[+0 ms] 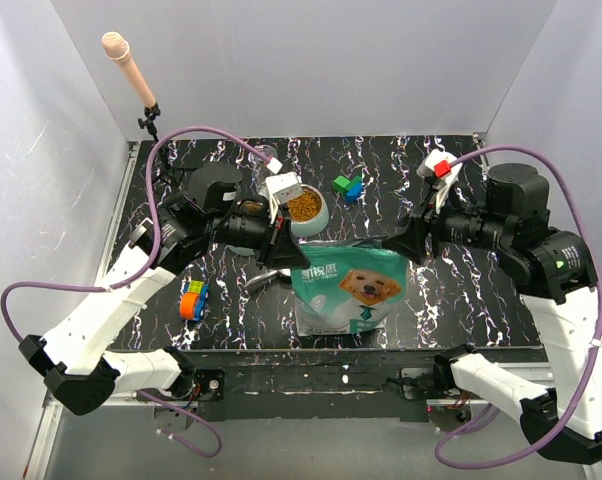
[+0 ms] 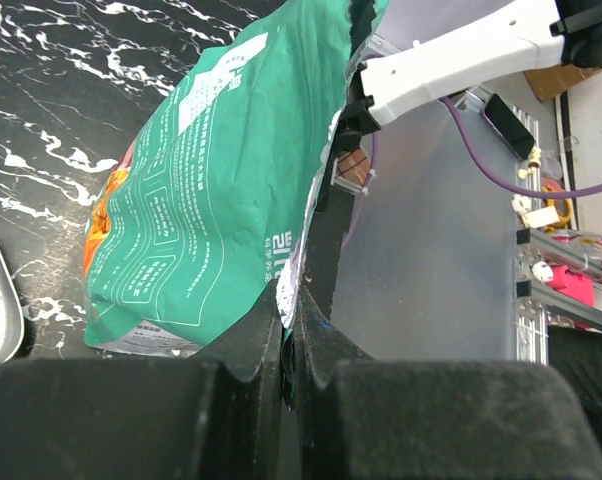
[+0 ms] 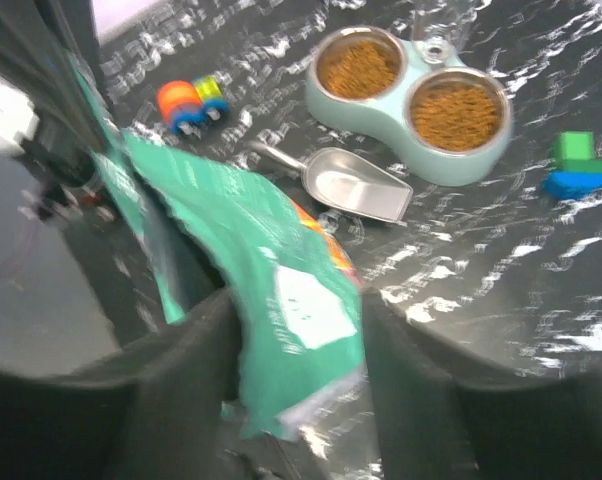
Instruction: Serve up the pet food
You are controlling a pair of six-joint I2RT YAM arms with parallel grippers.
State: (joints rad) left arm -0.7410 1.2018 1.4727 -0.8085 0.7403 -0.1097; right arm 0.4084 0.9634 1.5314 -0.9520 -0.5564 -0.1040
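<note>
In the pale twin-cup bowl (image 3: 426,160), the pet food (image 3: 456,105) sits as grainy orange-brown heaps. Your left gripper (image 2: 286,320) is clamped on the edge of the crinkled teal bag (image 2: 221,200); the right gripper (image 3: 296,310) straddles its corner half-open, grip unclear.

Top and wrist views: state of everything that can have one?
bag: upright, held by its top edge, mouth looks open
left gripper: shut on the bag's edge
right gripper: fingers either side of the bag's top, grip unclear
double bowl: both wells filled with pet food
scoop: empty, lying beside the double bowl
</note>
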